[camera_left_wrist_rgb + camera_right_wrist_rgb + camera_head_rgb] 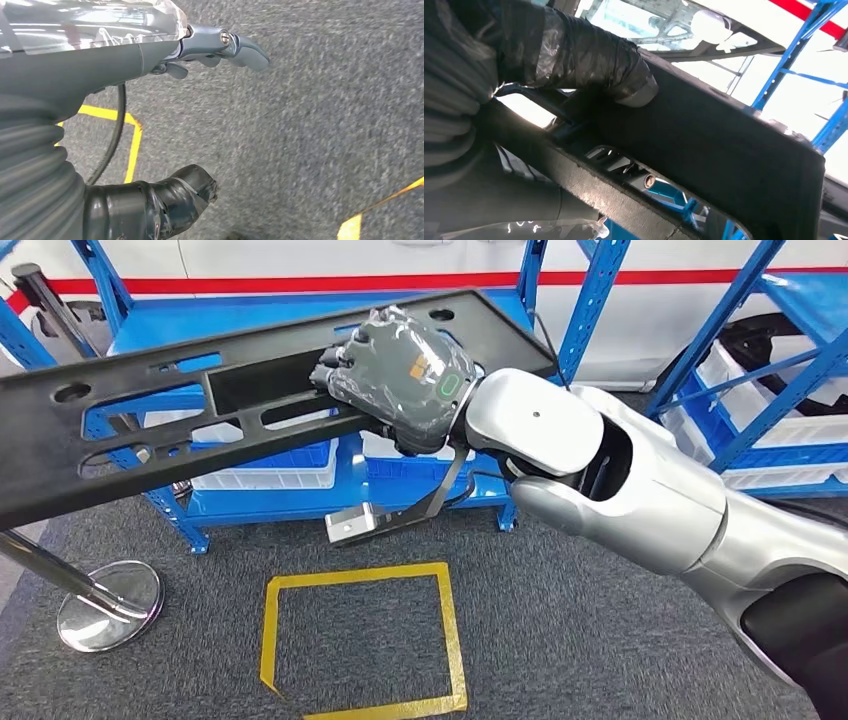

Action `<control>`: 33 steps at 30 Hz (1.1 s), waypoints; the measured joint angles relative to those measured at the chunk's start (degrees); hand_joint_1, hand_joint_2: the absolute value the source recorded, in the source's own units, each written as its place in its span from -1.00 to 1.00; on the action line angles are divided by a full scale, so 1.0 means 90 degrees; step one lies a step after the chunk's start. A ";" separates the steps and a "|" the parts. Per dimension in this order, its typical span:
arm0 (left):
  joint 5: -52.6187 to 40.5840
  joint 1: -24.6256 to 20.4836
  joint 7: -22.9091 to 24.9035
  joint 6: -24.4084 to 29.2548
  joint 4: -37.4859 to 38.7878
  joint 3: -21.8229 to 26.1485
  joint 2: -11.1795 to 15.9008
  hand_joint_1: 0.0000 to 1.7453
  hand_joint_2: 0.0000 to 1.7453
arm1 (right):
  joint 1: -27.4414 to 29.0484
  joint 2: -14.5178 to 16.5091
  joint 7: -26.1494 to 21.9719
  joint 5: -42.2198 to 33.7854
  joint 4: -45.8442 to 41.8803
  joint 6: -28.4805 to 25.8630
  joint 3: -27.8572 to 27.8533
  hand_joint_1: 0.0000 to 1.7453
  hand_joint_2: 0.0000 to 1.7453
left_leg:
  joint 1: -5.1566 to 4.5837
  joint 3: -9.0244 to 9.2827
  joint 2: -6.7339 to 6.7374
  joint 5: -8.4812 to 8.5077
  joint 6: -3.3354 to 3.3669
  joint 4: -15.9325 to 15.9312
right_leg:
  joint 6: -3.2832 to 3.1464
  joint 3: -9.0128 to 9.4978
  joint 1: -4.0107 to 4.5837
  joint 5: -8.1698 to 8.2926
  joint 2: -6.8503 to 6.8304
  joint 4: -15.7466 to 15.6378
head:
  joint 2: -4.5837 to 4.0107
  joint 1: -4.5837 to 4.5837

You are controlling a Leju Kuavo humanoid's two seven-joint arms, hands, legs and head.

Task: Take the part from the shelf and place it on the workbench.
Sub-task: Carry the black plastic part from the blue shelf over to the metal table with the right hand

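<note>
Right robot hand (400, 375) gripped long black slotted panel (150, 420) near right end, aloft before blue shelf (300, 502), above grey carpet (600, 640). Left robot hand (150, 45) hung empty, fingers loosely extended.

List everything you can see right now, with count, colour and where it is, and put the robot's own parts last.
Part: one, black, long flat panel with cut-outs, held up in front of the shelving, tilted.
Shelving: blue frames, one unit straight ahead, another at right; I can't tell the exact count.
Bins: white with blue ones, on the lower shelf ahead and the right shelving; count unclear.
Tape squares: two, yellow, on the grey carpet.
Stanchion: one, chrome post with round base, on the carpet at left.
Wall stripe: one, red, on the white surface behind the shelving.
Right hand: grey, grips the part's near edge.
Left hand: grey, hangs over the carpet, holds nothing.
</note>
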 joint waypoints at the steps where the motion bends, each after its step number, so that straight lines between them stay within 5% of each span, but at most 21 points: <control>1: 0.0000 0.0003 0.0018 -0.0002 -0.0001 0.0000 0.0003 -1.00 1.00 | 0.0000 0.0002 -0.0004 -0.0002 0.0007 -0.0002 0.0002 1.00 1.00 | -0.0010 -0.0034 -0.0013 -0.0156 -0.0011 0.0096 | -0.0031 -0.0020 -0.0011 0.0113 -0.0013 -0.0087 | -0.0001 -0.0001; 4: -0.0009 0.0026 0.0047 0.0005 -0.0001 0.0000 0.0024 -1.00 1.00 | 0.0025 0.0010 -0.0012 -0.0008 0.0044 -0.0006 0.0014 1.00 1.00 | -0.0044 -0.0309 -0.0040 -0.0982 -0.0031 0.1137 | -0.0069 -0.0189 -0.0013 0.0332 -0.0034 -0.0133 | -0.0001 -0.0006; 5: -0.0015 0.0029 0.0049 0.0009 -0.0001 0.0000 0.0035 -1.00 1.00 | 0.0046 0.0010 -0.0013 -0.0009 0.0062 -0.0005 0.0021 1.00 1.00 | -0.0045 -0.0376 -0.0042 -0.1104 -0.0049 0.1497 | -0.0062 -0.0263 -0.0006 0.0381 -0.0033 -0.0109 | -0.0001 -0.0006; 7: -0.0025 0.0030 0.0049 0.0014 -0.0002 0.0000 0.0066 -1.00 1.00 | 0.0085 0.0009 -0.0014 -0.0009 0.0091 -0.0006 0.0033 1.00 1.00 | -0.0046 -0.0209 -0.0041 -0.0989 -0.0072 0.1610 | -0.0033 -0.0428 -0.0006 0.0459 -0.0024 -0.0021 | -0.0001 -0.0007; 11: -0.0030 0.0027 0.0052 0.0014 -0.0004 0.0000 0.0098 -1.00 1.00 | 0.0105 0.0007 -0.0013 -0.0009 0.0128 -0.0009 0.0034 1.00 1.00 | -0.0077 0.0793 -0.0055 -0.0846 -0.0015 0.0261 | 0.0035 -0.0710 -0.0007 0.0497 -0.0012 0.0255 | 0.0000 -0.0007; 15: -0.0030 0.0024 0.0054 0.0014 -0.0003 0.0000 0.0097 -1.00 1.00 | 0.0110 0.0003 -0.0014 -0.0012 0.0154 -0.0012 0.0034 1.00 1.00 | -0.0077 0.0799 -0.0044 -0.0833 0.0164 0.0135 | 0.0157 -0.0814 -0.0003 0.0478 0.0006 0.0403 | 0.0000 -0.0001; 18: -0.0030 0.0023 0.0054 0.0014 -0.0004 0.0000 0.0095 -1.00 1.00 | 0.0105 -0.0024 -0.0012 -0.0014 0.0174 -0.0011 0.0034 1.00 1.00 | -0.0053 0.0738 -0.0002 -0.0739 0.0269 0.0094 | 0.0312 -0.1153 -0.0098 -0.0070 0.0061 0.1209 | -0.0001 0.0001; 20: -0.0030 0.0023 0.0054 0.0014 -0.0004 0.0000 0.0100 -1.00 1.00 | 0.0124 -0.0034 -0.0012 -0.0014 0.0187 -0.0010 0.0034 1.00 1.00 | -0.0051 0.0667 0.0011 -0.0689 0.0265 0.0096 | 0.0403 -0.1464 -0.0203 -0.0444 0.0064 0.1991 | -0.0001 0.0001; 21: -0.0030 0.0024 0.0054 0.0014 -0.0004 0.0000 0.0101 -1.00 1.00 | 0.0135 -0.0036 -0.0012 -0.0014 0.0194 -0.0010 0.0034 1.00 1.00 | -0.0045 0.0639 0.0014 -0.0666 0.0249 0.0098 | 0.0439 -0.1500 -0.0257 -0.0477 0.0062 0.2153 | -0.0001 0.0001; 22: -0.0030 0.0025 0.0054 0.0014 -0.0004 0.0000 0.0102 -1.00 1.00 | 0.0139 -0.0037 -0.0012 -0.0014 0.0201 -0.0010 0.0034 1.00 1.00 | -0.0037 0.0621 0.0014 -0.0646 0.0228 0.0099 | 0.0469 -0.1406 -0.0306 -0.0392 0.0060 0.2063 | -0.0001 0.0001; 24: -0.0030 0.0025 0.0054 0.0014 -0.0004 0.0000 0.0103 -1.00 1.00 | 0.0133 -0.0039 -0.0012 -0.0014 0.0212 -0.0010 0.0034 1.00 1.00 | -0.0012 0.0610 0.0009 -0.0612 0.0174 0.0098 | 0.0516 -0.0911 -0.0387 -0.0048 0.0056 0.1259 | -0.0001 0.0002; 27: -0.0030 0.0022 0.0054 0.0014 -0.0004 0.0000 0.0106 -1.00 1.00 | 0.0120 -0.0041 -0.0012 -0.0015 0.0217 -0.0012 0.0034 1.00 1.00 | 0.0008 0.0572 -0.0001 -0.0542 0.0031 0.0079 | 0.0510 -0.0468 -0.0327 0.0174 0.0070 0.0387 | -0.0001 -0.0004; 30: -0.0030 0.0025 0.0054 0.0014 -0.0004 0.0000 0.0089 -1.00 1.00 | 0.0117 -0.0050 -0.0012 -0.0016 0.0226 -0.0012 0.0034 1.00 1.00 | 0.0063 0.0545 -0.0003 -0.0494 -0.0114 0.0024 | 0.0351 -0.0501 -0.0252 0.0265 0.0081 0.0301 | -0.0001 -0.0006; 33: -0.0030 0.0026 0.0054 0.0014 -0.0004 0.0000 0.0084 -1.00 1.00 | 0.0108 -0.0046 -0.0012 -0.0016 0.0229 -0.0012 0.0034 1.00 1.00 | 0.0056 0.0234 -0.0014 -0.0964 -0.0096 0.0706 | 0.0175 -0.0512 -0.0233 0.0372 0.0067 0.0203 | -0.0001 -0.0013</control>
